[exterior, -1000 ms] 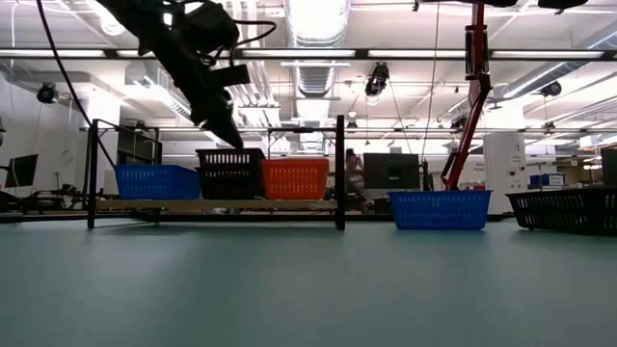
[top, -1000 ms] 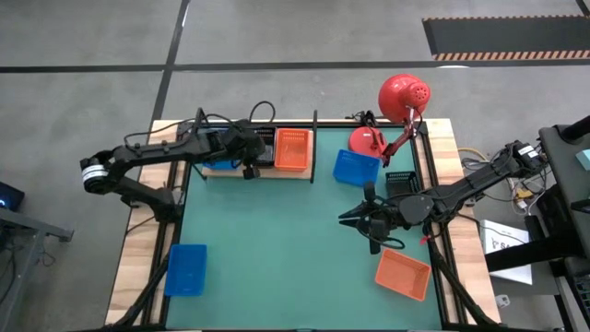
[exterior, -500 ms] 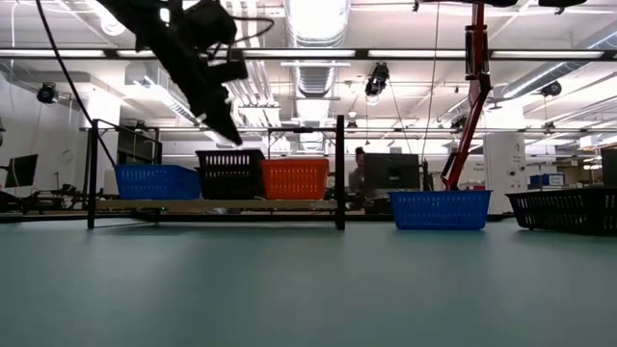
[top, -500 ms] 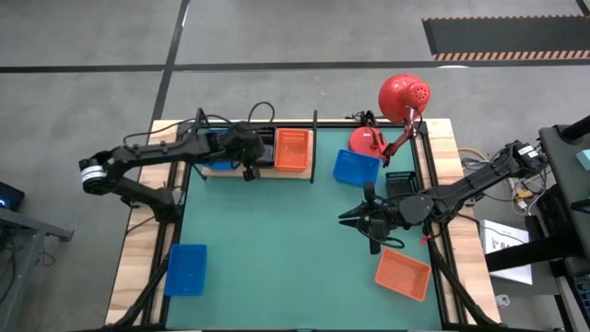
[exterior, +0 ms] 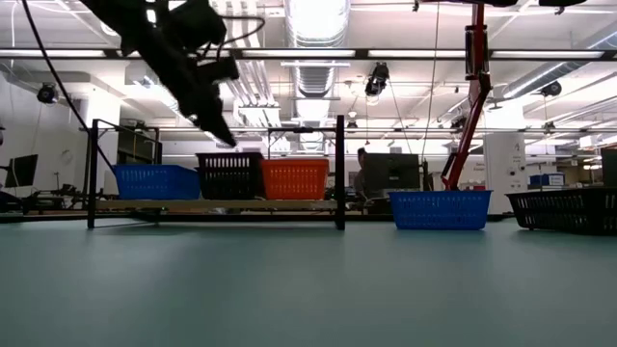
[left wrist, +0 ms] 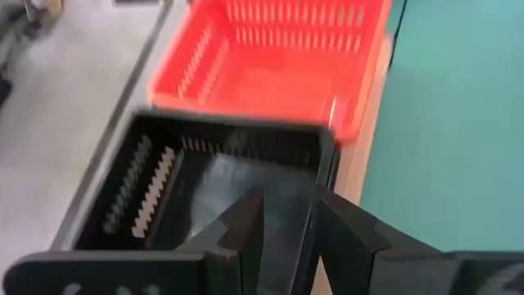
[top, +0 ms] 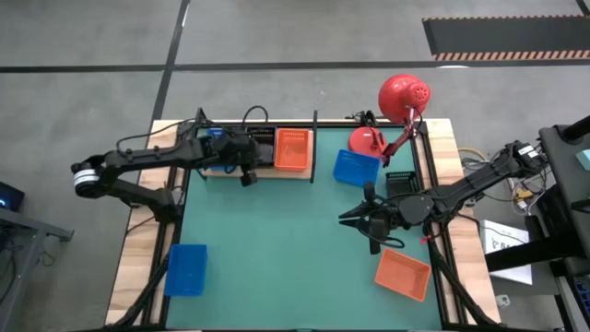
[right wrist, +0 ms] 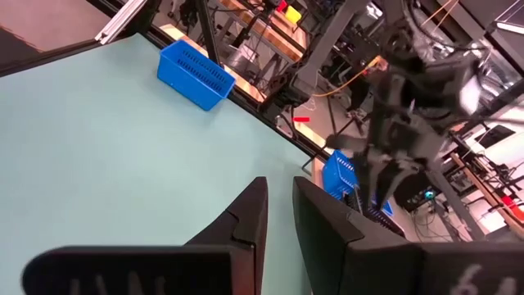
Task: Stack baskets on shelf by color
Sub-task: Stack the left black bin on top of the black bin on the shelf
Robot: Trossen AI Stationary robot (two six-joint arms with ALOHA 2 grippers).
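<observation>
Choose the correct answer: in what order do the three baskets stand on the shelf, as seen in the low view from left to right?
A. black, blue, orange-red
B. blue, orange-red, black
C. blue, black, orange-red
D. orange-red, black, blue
C: in the low view the blue basket stands at the left of the shelf, the black basket in the middle, and the orange-red basket at the right.

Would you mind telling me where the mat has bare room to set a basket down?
The green mat is bare across its middle, between the blue basket and the orange basket. Its far edge is crowded by the shelf and the lamp base.
</observation>
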